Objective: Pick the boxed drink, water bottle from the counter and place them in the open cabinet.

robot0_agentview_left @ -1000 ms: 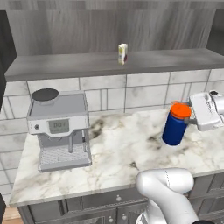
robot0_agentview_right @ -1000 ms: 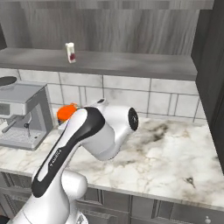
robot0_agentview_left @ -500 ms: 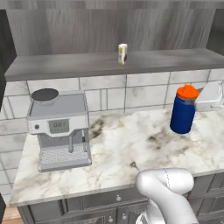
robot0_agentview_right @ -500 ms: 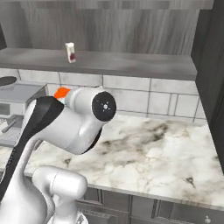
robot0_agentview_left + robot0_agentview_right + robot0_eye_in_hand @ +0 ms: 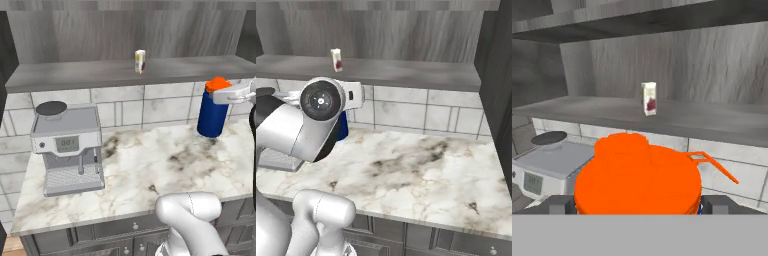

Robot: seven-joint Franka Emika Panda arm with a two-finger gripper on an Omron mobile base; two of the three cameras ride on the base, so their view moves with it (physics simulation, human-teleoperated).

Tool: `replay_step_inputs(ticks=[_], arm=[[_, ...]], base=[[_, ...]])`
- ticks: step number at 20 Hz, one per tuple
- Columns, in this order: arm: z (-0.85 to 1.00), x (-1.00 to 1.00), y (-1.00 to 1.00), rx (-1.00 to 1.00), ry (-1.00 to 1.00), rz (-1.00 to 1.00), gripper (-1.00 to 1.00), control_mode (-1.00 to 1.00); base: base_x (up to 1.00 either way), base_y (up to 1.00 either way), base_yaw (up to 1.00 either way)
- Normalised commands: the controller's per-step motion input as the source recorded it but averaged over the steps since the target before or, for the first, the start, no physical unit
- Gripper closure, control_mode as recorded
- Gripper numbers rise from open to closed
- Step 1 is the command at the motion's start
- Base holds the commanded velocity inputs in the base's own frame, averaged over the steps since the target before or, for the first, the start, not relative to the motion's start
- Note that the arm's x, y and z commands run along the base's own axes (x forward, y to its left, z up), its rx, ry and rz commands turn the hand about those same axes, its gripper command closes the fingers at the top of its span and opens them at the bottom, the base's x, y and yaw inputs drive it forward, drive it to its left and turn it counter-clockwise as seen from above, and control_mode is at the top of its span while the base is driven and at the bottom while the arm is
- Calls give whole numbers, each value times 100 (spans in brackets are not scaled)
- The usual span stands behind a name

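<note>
Boxed drink (image 5: 140, 61) standing upright on the grey shelf board of the open cabinet (image 5: 75, 75), near the middle of the board and nearer the front edge than the back panel; also visible as a small white carton with a red mark in the right base view (image 5: 336, 59) and straight ahead in the hand view (image 5: 649, 98). Water bottle (image 5: 212, 111) held clear of the counter (image 5: 165, 160), over the right part of the marble slab in the left base view, upright, orange-red cap uppermost and just below shelf level. Gripper (image 5: 235, 94) clamped at the cap end of the bottle from the right side; jaws closed on the bottle, with the two dark finger tips (image 5: 559, 204) flanking the orange cap (image 5: 637, 175) at the bottom of the hand view. In the right base view, only a dark-blue sliver of the bottle (image 5: 343, 125) exposed behind the white arm joint. Espresso machine (image 5: 67, 147) seated on the left part of the counter, well apart from the bottle. Tiled backsplash (image 5: 150, 107) running between counter and shelf.
</note>
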Motion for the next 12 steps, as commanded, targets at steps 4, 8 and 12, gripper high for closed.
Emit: replay_step_inputs(ticks=[4, 8, 12], arm=[[53, 0, 0, 2, 2, -19, 100, -100], [38, 0, -5, 10, 0, -12, 100, -100], [34, 0, -6, 14, 0, -4, 100, -100]], base=[[0, 0, 0], [0, 0, 0], [0, 0, 0]])
